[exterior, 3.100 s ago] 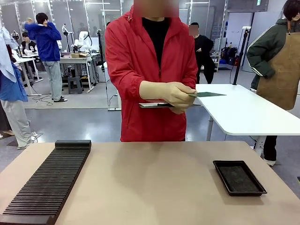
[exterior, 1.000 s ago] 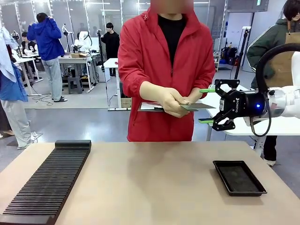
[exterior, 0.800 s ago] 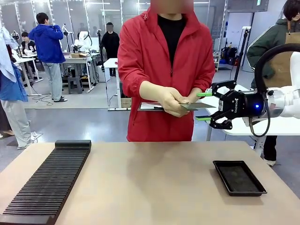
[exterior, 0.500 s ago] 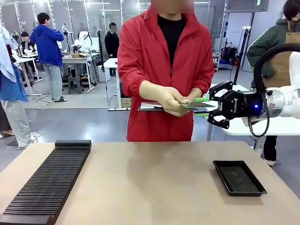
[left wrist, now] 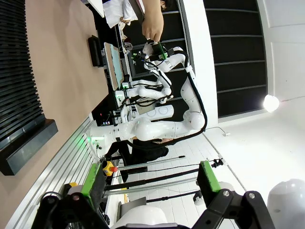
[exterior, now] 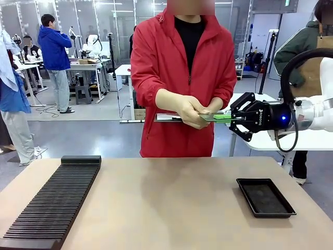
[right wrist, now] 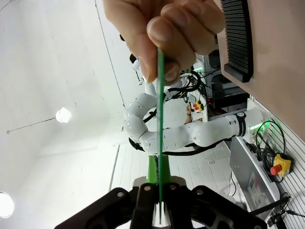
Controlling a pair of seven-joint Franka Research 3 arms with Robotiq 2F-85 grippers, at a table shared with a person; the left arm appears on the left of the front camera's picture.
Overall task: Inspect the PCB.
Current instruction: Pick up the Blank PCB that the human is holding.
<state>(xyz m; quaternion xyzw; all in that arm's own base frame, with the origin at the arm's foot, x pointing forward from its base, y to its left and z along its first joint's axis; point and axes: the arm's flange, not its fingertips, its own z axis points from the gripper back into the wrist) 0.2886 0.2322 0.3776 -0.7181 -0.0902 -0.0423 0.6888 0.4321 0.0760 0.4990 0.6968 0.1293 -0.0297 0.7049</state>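
Closed from wide, right tool [exterior: 225, 117] now pinches PCB [exterior: 212, 118] held by person's hand [exterior: 190, 110].

The worktop's [exterior: 171, 208] middle lies open between the slotted black rack [exterior: 52, 200] at left and the shallow black tray [exterior: 265, 198] at right. Beyond its far edge, the person's hand [exterior: 191, 111] and the right pincer [exterior: 225, 117] flank the PCB [exterior: 216, 117].

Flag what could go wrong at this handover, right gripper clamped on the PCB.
The right gripper and the person's hand both pinch the PCB; retracting before release could flex or yank it.
The grip looks to take only one end of the thin board, in mid-air; it may slip or droop.
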